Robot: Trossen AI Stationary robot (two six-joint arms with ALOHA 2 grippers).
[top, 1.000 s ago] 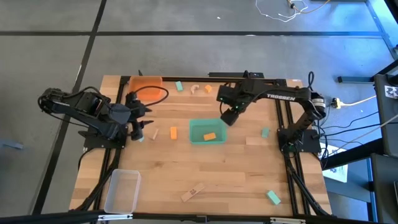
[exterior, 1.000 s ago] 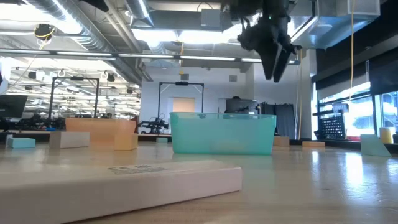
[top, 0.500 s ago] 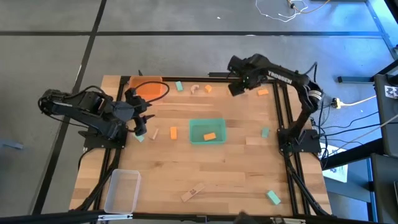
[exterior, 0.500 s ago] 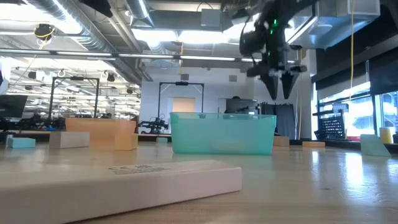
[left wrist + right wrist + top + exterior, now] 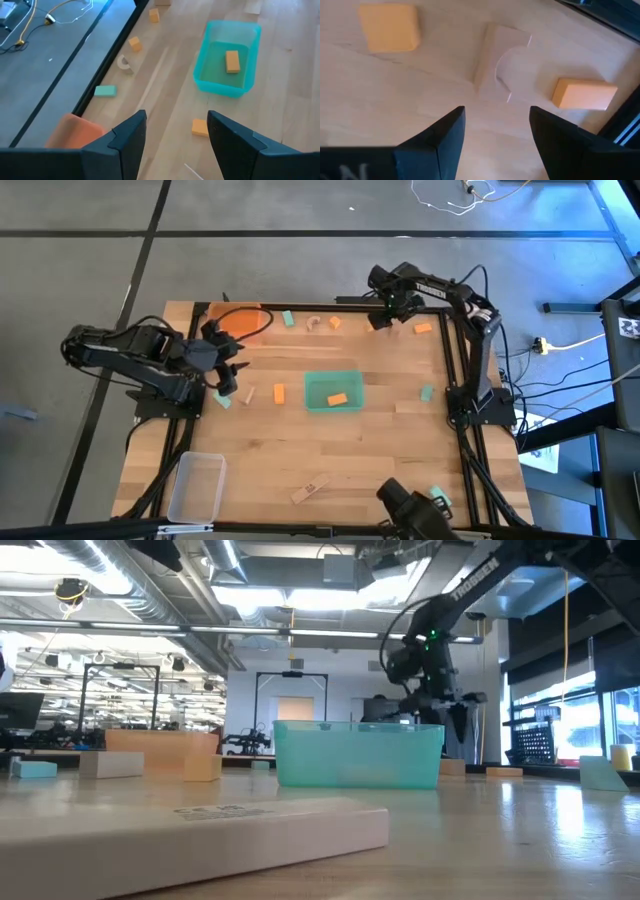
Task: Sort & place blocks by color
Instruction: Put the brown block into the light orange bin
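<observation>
My right gripper [image 5: 383,320] [image 5: 495,112] is open and empty, low over the far edge. Under it lie a pale wood arch block [image 5: 502,62] and two orange blocks [image 5: 388,27] [image 5: 585,94], all flat on the table. My left gripper [image 5: 225,377] [image 5: 176,117] is open and empty at the left, beside the orange tray [image 5: 240,322]. The green tray [image 5: 333,379] at the middle holds one orange block [image 5: 337,399]. More blocks lie scattered: mint [image 5: 288,318], orange [image 5: 278,392], wood [image 5: 249,394], orange [image 5: 423,328], mint [image 5: 427,392].
A clear tray [image 5: 198,485] stands at the near left. A wood block and a mint block [image 5: 440,498] lie near the front edge, beside a dark shape [image 5: 410,505]. A mint block [image 5: 222,402] lies by my left gripper. Black frame rails run along the far and right edges.
My right gripper has gone from above the green tray toward the table's far edge and down, close to the blocks there; it has also turned about. A dark shape has come into the high view at the near edge.
</observation>
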